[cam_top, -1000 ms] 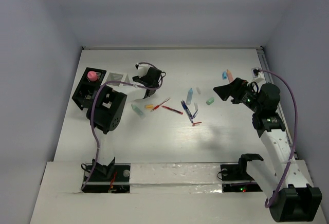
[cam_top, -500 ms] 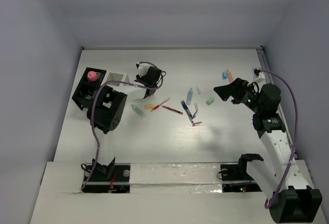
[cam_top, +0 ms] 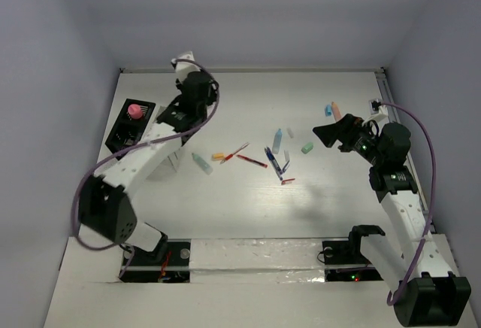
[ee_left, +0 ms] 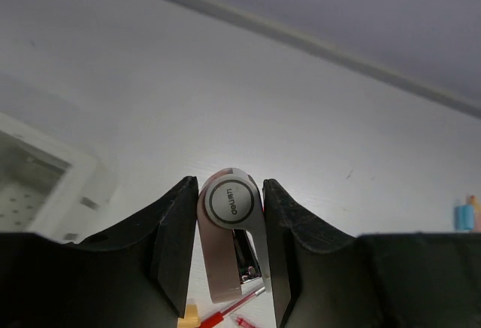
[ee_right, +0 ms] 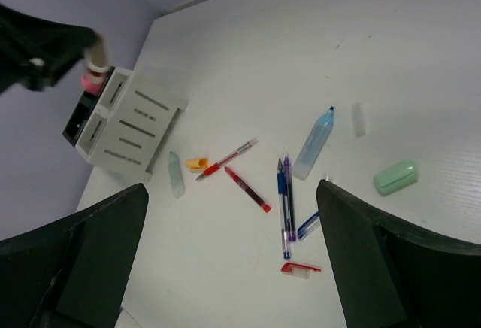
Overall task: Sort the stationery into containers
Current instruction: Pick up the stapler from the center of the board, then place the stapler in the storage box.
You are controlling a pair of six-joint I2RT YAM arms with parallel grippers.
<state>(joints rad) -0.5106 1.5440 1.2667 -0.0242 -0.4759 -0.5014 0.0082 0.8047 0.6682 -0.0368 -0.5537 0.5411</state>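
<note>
The table [cam_top: 248, 208] is white. The black box [cam_top: 119, 136] has a pink top [cam_top: 135, 109] poking out. The white box [ee_right: 135, 129] has rows of dark slits. The two red pens [ee_right: 246, 189] lie by a blue pen [ee_right: 282, 208] and a purple pen [ee_right: 288, 192]. The marker [ee_right: 314, 141] is pale blue. One marker cap is mint green, and the orange cap [ee_right: 197, 163] is bright (the tiny red cap [ee_right: 299, 268] too). The left gripper [ee_left: 228, 185] and right gripper [ee_right: 231, 192] are black. The silvery piece [ee_left: 216, 268] in the left one has a white round end. The left arm [cam_top: 139, 161] is white with black joints.
</note>
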